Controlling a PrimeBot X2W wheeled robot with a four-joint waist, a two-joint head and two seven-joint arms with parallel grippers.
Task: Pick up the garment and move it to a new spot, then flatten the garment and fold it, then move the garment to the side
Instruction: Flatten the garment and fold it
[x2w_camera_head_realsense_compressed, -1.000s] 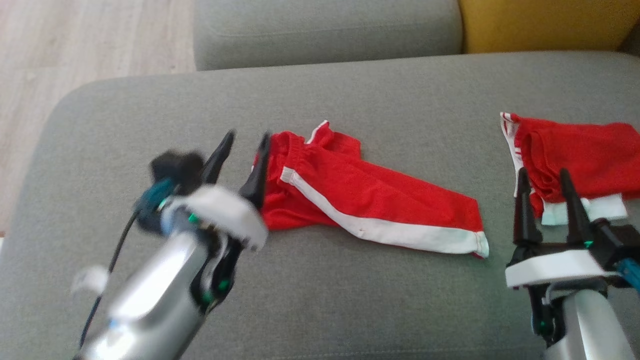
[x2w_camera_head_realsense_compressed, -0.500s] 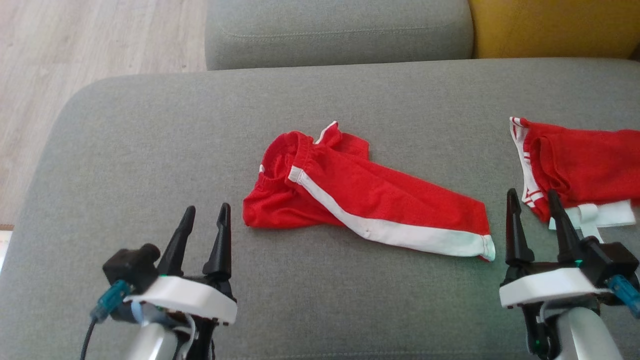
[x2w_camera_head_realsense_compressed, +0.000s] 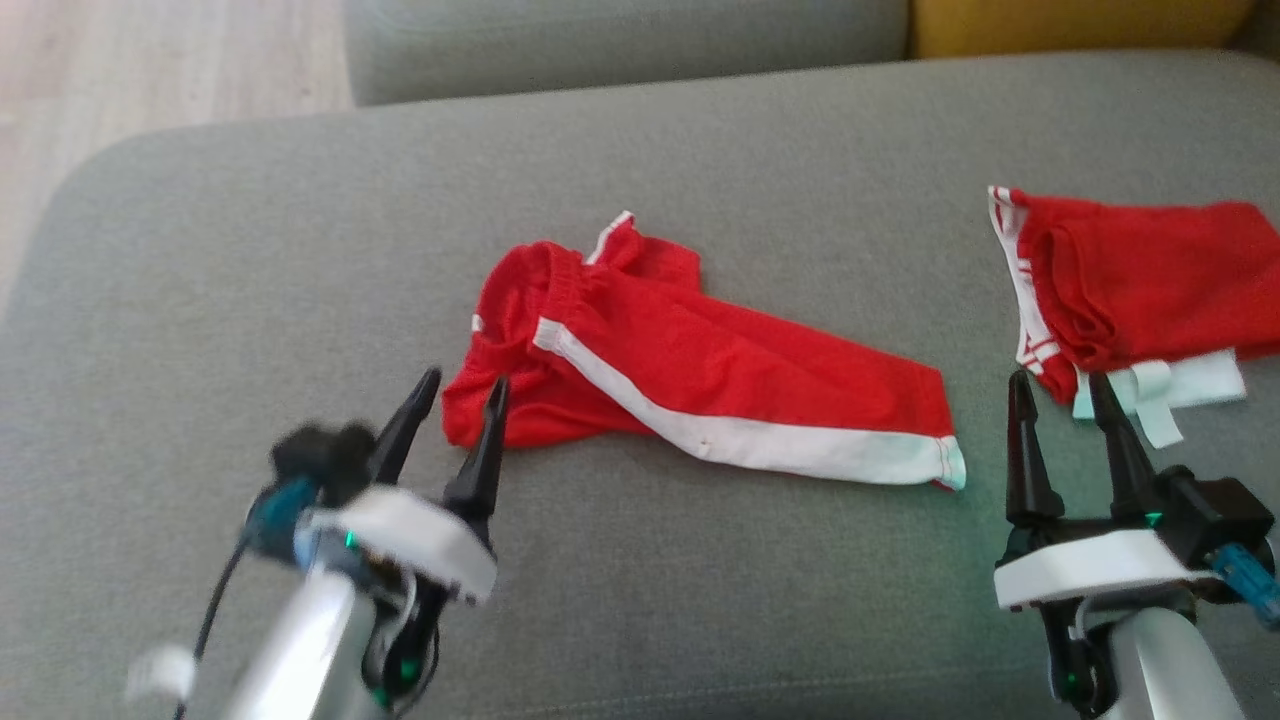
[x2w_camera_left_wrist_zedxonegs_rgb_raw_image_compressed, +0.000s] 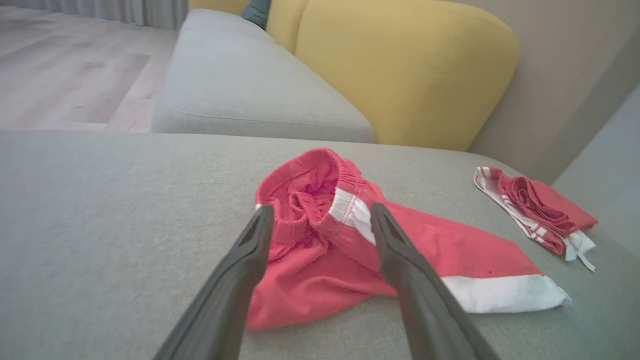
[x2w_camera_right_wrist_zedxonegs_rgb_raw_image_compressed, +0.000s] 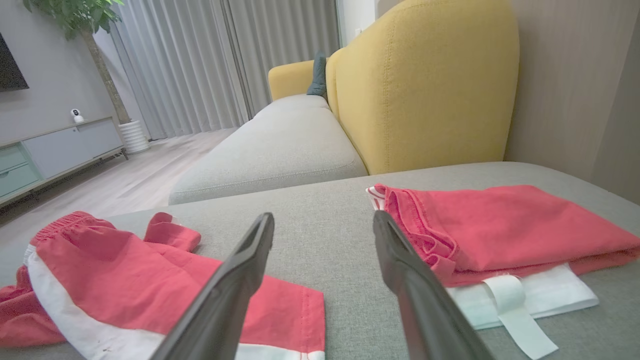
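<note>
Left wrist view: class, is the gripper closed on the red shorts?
No, the left gripper is open, its fingers spread apart in front of the red shorts and pinching no cloth.

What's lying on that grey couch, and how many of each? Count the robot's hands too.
Red garments: 2 (loose garment, folded garment)
Grippers: 2 (left gripper, right gripper), both with fingers apart
Total: 4

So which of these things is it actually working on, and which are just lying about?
Part of the job:
crumpled red trousers with a white stripe, mid-cushion
left end effector, open, near their waistband
right end effector, open

Probably just lying about:
folded red garment on the right
yellow backrest
potted plant
</note>
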